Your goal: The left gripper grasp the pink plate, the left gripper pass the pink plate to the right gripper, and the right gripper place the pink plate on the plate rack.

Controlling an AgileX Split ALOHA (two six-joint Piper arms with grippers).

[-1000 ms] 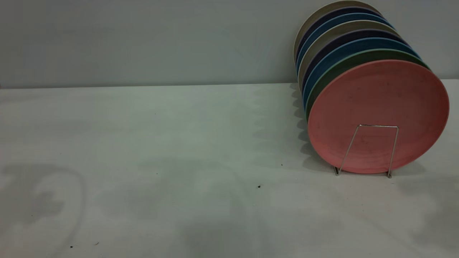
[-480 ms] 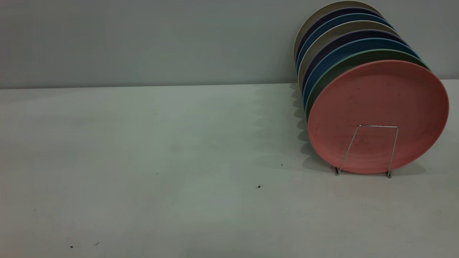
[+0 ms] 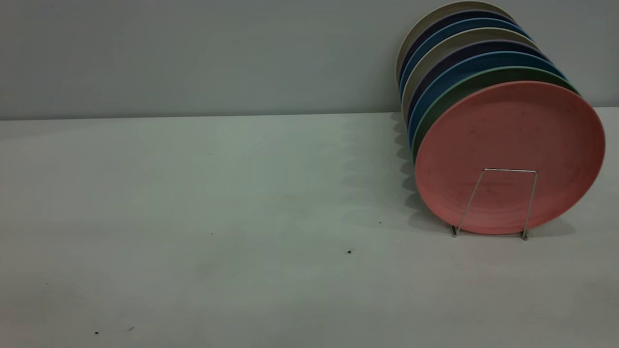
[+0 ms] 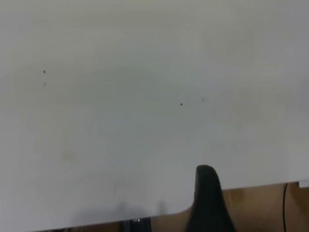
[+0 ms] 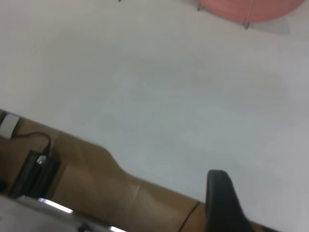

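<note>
The pink plate stands upright in the front slot of the plate rack at the right of the white table. It is held by nothing. Its lower edge also shows in the right wrist view, far from the right gripper, of which only a dark part shows near the table's edge. The left gripper shows only as a dark part over the table's edge, with no plate near it. Neither gripper is in the exterior view.
Several plates stand in the rack behind the pink one: a green plate, blue plates and beige ones. The white table bears a few dark specks. A black box with a cable lies below the table's edge.
The arm shadows that lay on the table's front a second ago are gone. The pink plate and the rack have not moved.
</note>
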